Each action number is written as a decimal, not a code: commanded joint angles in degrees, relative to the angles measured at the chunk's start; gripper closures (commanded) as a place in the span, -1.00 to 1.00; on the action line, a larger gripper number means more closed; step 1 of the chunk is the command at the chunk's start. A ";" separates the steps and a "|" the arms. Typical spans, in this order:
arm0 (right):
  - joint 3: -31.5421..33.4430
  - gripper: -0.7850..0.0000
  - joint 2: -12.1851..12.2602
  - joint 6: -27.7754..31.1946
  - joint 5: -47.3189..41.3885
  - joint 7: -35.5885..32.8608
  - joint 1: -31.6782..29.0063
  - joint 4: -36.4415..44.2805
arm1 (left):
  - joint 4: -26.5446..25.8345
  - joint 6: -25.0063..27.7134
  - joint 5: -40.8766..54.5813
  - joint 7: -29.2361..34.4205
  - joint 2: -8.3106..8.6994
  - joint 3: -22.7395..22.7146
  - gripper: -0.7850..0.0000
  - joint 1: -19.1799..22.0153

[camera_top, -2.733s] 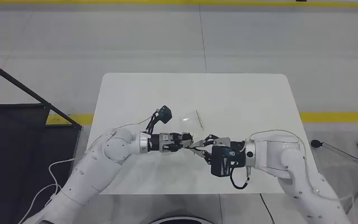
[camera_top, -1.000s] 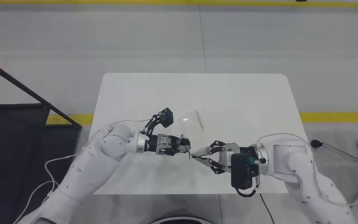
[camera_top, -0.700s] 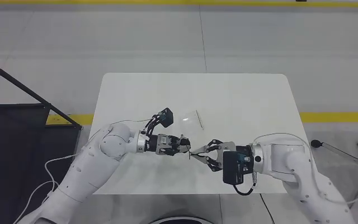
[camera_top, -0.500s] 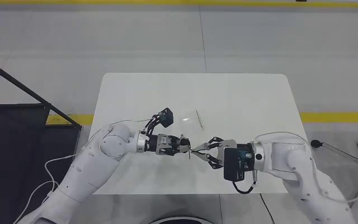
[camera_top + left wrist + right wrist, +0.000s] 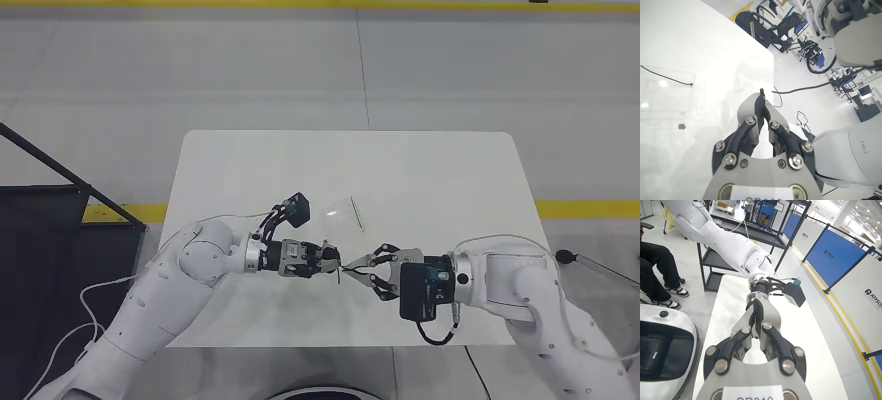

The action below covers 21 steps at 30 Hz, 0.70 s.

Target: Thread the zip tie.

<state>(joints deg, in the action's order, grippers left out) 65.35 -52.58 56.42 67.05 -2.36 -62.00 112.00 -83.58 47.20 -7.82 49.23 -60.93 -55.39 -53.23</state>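
Top cam looks down on table (image 5: 430, 180) — wrist cams close-in, facing each other.

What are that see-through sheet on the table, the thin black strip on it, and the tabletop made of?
The sheet looks like thin clear plastic film: the table shows through and it catches glints. The strip is probably black plastic, a zip tie: thin, slightly bowed, with a small head. The tabletop is white, smooth, semi-glossy, perhaps laminate; faint reflections show.
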 commanded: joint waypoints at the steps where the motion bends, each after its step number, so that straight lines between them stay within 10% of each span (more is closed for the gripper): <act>1: -0.04 1.00 -0.03 -0.12 -0.03 -0.20 -0.01 -0.09 | 0.00 0.00 0.00 0.00 0.00 0.00 1.00 0.00; 21: 0.13 1.00 -0.25 -0.69 -0.69 -0.01 0.07 0.03 | 0.00 0.00 0.00 0.00 0.00 0.00 1.00 0.00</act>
<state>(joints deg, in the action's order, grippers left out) 65.48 -52.83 55.73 66.35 -2.37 -61.93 112.03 -83.58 47.20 -7.82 49.23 -60.93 -55.39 -53.23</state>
